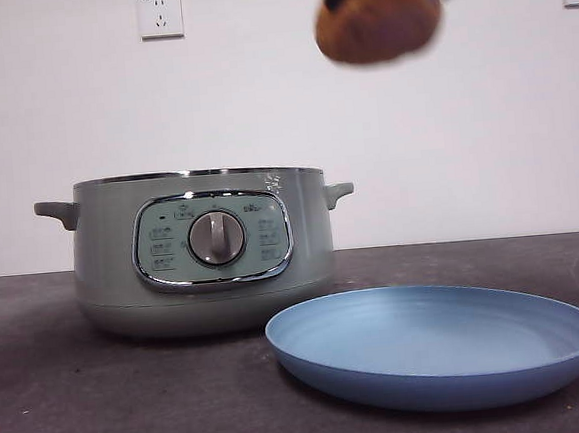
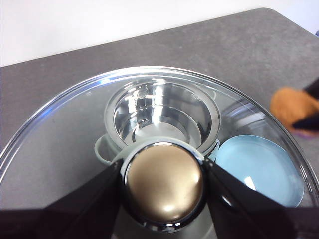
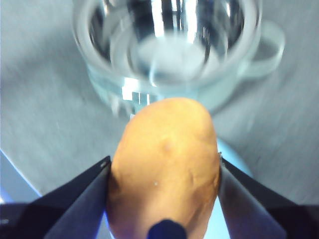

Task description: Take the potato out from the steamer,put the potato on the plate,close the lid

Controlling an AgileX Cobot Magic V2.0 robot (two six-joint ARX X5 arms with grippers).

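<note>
The sage-green steamer (image 1: 202,251) stands open on the dark table; its shiny inside (image 2: 162,117) looks empty. My right gripper (image 3: 164,169) is shut on the orange-brown potato (image 3: 164,169) and holds it high in the air, at the top of the front view (image 1: 379,17), above and to the right of the steamer. It also shows blurred in the left wrist view (image 2: 294,107). My left gripper (image 2: 163,181) is shut on the knob (image 2: 163,181) of the clear glass lid (image 2: 60,129), held high over the steamer. The blue plate (image 1: 435,343) lies in front of the steamer, to the right.
The dark grey table (image 1: 43,396) runs back to a white wall with two sockets (image 1: 160,14). The steamer's side handles (image 1: 56,211) stick out on both sides.
</note>
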